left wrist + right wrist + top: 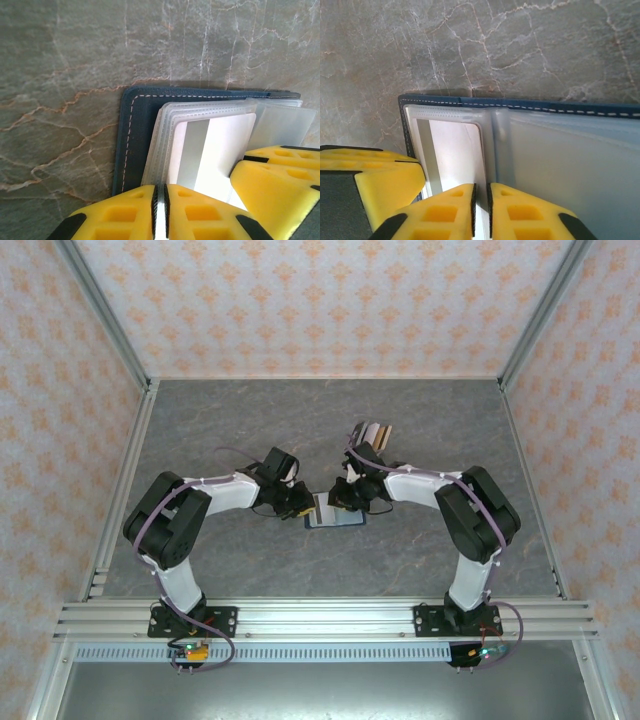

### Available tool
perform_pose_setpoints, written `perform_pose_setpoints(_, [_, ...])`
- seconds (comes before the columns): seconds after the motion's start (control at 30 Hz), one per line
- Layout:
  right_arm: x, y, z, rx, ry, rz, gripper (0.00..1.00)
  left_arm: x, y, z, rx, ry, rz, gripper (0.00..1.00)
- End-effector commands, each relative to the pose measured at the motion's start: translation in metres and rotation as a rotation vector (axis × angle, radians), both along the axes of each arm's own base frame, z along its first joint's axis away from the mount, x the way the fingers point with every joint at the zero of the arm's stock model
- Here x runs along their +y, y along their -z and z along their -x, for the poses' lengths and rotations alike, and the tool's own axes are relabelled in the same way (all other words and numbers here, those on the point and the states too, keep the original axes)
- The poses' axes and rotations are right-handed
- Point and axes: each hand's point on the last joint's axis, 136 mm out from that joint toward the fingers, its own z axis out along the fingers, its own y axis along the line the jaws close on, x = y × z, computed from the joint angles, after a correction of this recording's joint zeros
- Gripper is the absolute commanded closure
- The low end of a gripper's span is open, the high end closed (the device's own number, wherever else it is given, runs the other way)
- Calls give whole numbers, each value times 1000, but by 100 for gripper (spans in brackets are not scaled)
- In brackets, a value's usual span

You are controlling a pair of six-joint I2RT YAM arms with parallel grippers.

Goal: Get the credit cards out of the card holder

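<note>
Grey table (250, 420), open card holder (137, 130): left gripper (160, 210), nearly closed, pins the sleeves (161, 150); right gripper (481, 210) pinches the card (460, 155) and should pull straight.

Grey marbled desk (250, 410); pale walls (320, 300) with an orange pattern on three sides; metal rails (320, 615) along the near edge.

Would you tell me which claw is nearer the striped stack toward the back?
Right. The right claw sits in front of the striped stack, at the card holder; the left claw is at the holder's left side, farther away.
</note>
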Motion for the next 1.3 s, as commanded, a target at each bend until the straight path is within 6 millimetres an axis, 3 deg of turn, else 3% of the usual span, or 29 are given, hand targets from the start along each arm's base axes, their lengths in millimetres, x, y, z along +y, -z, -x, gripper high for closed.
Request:
perform_pose_setpoints(0.0, [9,-15,-6,-42,-19,-63,88,9,18,8,39,14,-77,86])
perform_pose_setpoints(0.27, [0,-18,-9,-75,4,-51,94,12,10,9,21,15,-92,86])
perform_pose_setpoints(0.57, [-7,-10,-7,-81,15,-29,95,3,-27,1,-76,33,-22,87])
perform_pose_setpoints(0.7, [-7,-7,-7,-77,19,-33,95,-4,-32,-1,-88,46,3,88])
perform_pose_setpoints(1.0, [-8,-4,-5,-74,17,-30,96,-9,-13,-3,-44,52,-23,90])
perform_pose_setpoints(1.27, [-11,-4,-3,-90,4,-28,96,11,15,14,15,35,-116,92])
